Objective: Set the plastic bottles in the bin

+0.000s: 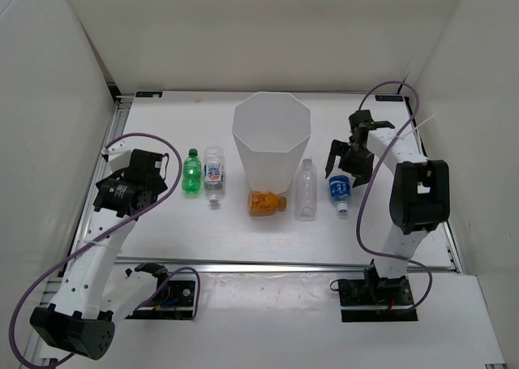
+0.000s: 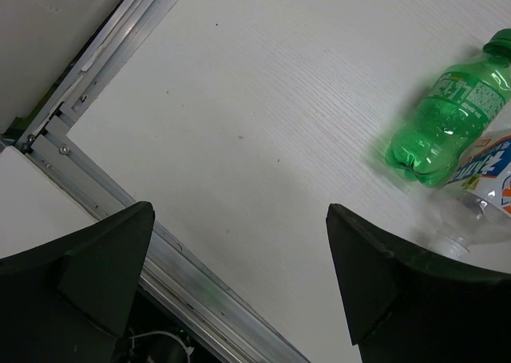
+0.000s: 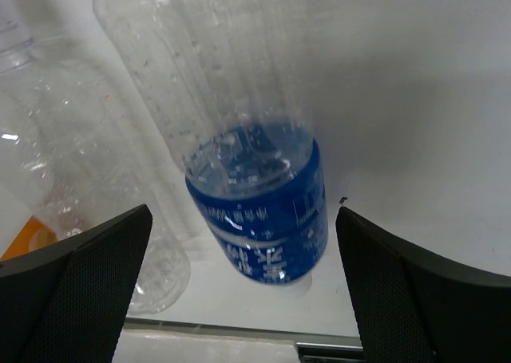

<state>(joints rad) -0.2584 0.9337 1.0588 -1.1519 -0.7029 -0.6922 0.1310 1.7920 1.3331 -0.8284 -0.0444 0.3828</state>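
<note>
The white bin [image 1: 272, 138] stands upright at the table's middle. Five bottles lie in a row by its base: green [image 1: 191, 173], white-red label [image 1: 214, 173], orange [image 1: 266, 202] against the bin's front, plain clear [image 1: 306, 188], and blue label [image 1: 340, 190]. My right gripper [image 1: 347, 165] is open just above the blue-label bottle [image 3: 263, 211], whose body lies between the spread fingers [image 3: 243, 211] without touching them. The plain clear bottle [image 3: 64, 155] lies to its left. My left gripper [image 1: 154, 174] is open and empty [image 2: 239, 211], left of the green bottle [image 2: 447, 120] and the white-red label bottle [image 2: 491, 171].
An aluminium rail [image 2: 160, 251] runs along the table's left edge under my left gripper. White walls enclose the table at the back and on both sides. The front rail [image 1: 284, 265] runs near the arm bases.
</note>
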